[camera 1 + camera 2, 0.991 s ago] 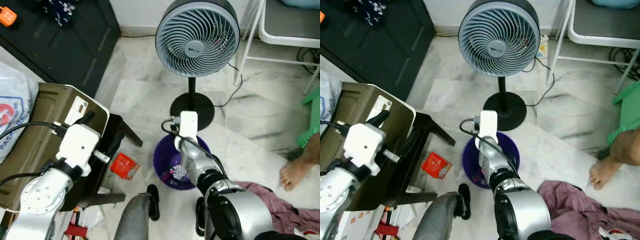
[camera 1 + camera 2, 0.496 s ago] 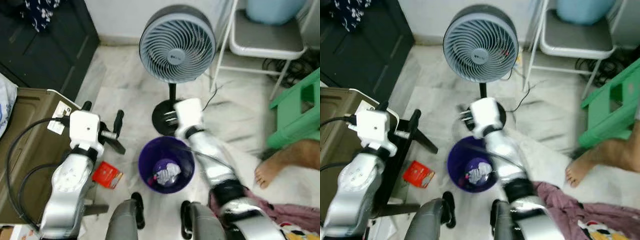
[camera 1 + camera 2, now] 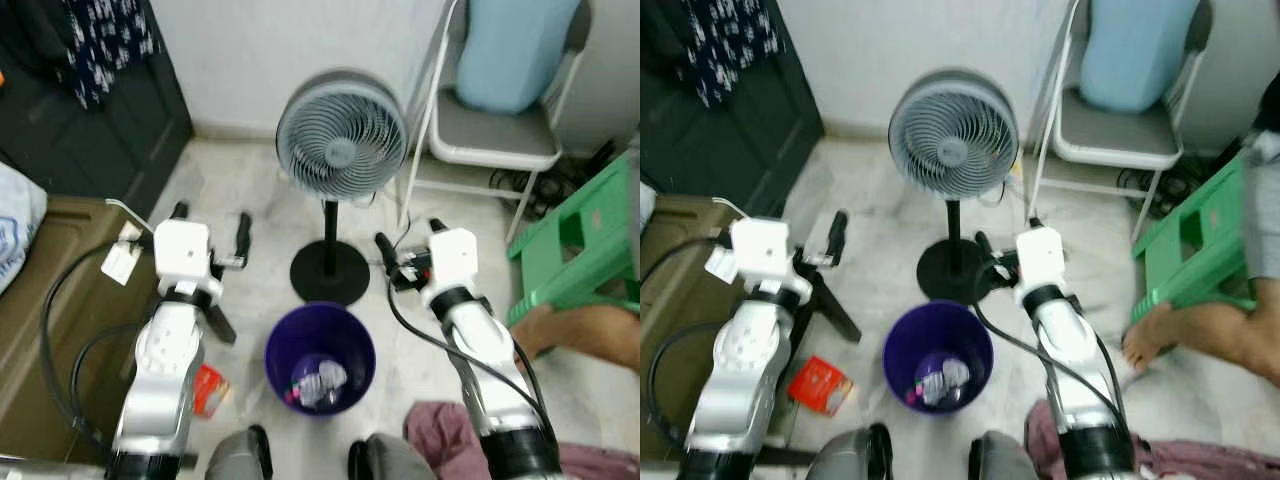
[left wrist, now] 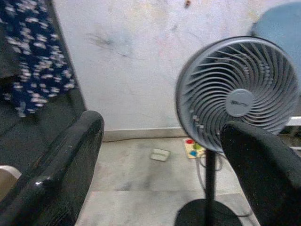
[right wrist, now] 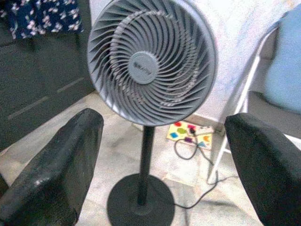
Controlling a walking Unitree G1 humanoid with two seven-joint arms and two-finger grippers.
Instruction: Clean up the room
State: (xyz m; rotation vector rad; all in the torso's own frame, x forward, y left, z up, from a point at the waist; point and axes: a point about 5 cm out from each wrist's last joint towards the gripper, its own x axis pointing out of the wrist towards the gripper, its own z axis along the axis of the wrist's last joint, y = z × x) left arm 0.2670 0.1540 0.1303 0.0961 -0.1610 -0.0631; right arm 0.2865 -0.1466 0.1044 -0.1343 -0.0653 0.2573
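Flanking one purple bin (image 3: 320, 345) and one fan (image 3: 342, 133), two grippers' jaws gape.

Silver jointed arms; white boxy wrist housings; looping black cables — black-fingered tools.

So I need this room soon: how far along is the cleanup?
Done: some trash lies in the purple bin. In hand: nothing; the left gripper and right gripper are open and empty. Left: the red packet and the maroon cloth on the floor.
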